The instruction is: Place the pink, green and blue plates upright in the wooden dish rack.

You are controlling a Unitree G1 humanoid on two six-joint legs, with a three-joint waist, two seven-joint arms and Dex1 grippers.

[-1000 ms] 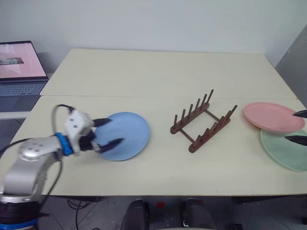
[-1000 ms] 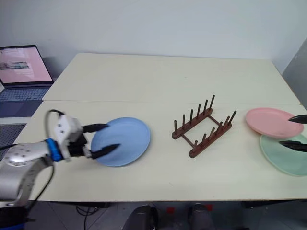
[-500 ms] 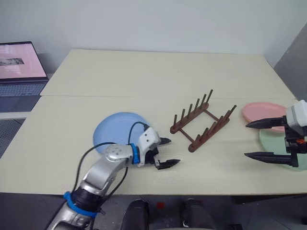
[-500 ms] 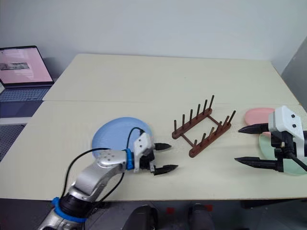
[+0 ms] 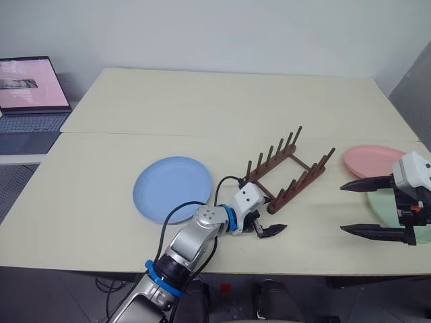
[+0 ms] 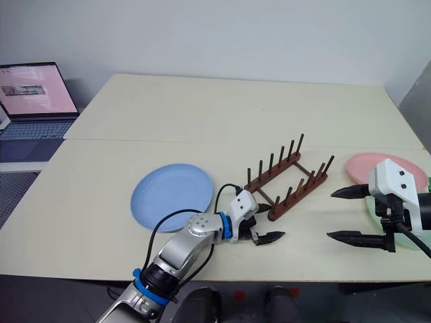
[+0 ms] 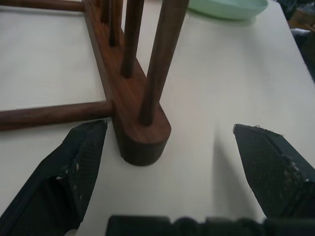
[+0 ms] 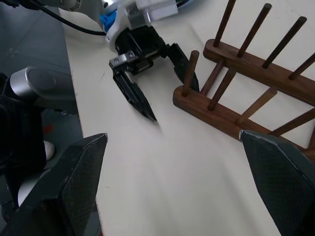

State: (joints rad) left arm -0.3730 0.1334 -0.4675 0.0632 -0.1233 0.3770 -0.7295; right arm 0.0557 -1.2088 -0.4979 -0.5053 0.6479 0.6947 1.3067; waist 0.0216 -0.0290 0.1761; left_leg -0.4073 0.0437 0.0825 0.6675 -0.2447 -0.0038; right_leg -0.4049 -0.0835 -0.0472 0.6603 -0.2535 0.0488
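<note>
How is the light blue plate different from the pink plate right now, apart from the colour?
The round light blue plate lies on the robot's left of the dark wooden dish rack; the round salmon pink plate lies on its right. The blue plate shows whole and lies alone, while the pink plate is partly hidden behind the right claw and sits next to the mint green plate. Both lie flat on the table, not yet in the rack.

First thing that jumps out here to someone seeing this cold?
The left gripper, jaws open, sits low on the table at the near end of the empty wooden dish rack, one finger either side of a rail end. The blue plate lies flat to the rack's left. The open right gripper hovers by the pink plate and green plate.
</note>
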